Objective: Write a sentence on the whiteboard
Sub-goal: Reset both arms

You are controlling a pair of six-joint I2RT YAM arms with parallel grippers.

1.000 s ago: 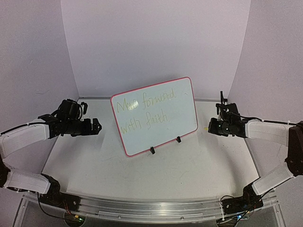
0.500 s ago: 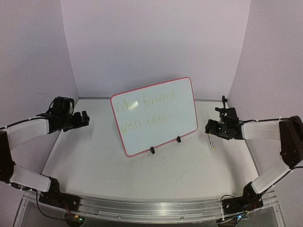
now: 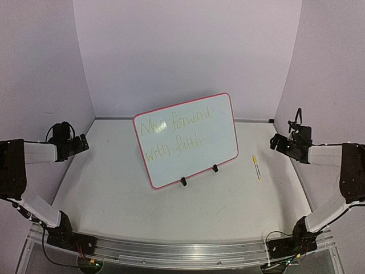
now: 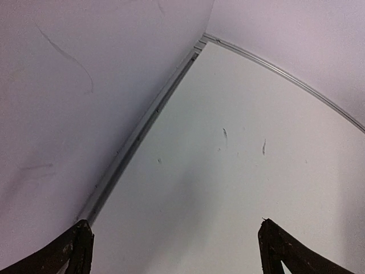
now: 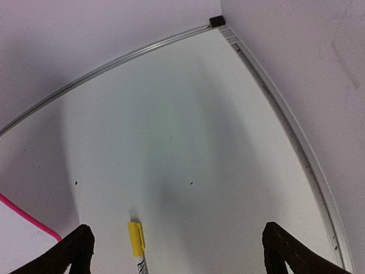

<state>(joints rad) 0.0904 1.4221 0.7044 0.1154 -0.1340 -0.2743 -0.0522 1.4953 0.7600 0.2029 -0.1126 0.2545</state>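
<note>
The whiteboard point(image 3: 188, 140) stands tilted on two black feet mid-table, red-pink rimmed. On it the sentence point(image 3: 174, 134) runs in two lines of thin yellow-green cursive. A yellow-capped marker point(image 3: 256, 168) lies flat on the table to the board's right; its cap point(image 5: 136, 238) shows low in the right wrist view, as does the board's pink corner point(image 5: 34, 222). My right gripper point(image 3: 279, 142) hovers open by the right wall, nothing between its fingers point(image 5: 77, 248). My left gripper point(image 3: 81, 142) is open and empty at the left wall, far from the board.
Purple walls close in the left, back and right of the table point(image 3: 188, 211). A metal seam point(image 4: 142, 125) runs along the wall foot. The arm bases sit on the rail point(image 3: 182, 251) at the near edge.
Both arms have pulled back outward toward the side walls. The right gripper opened and let go of the marker, which now lies on the table right of the board.
</note>
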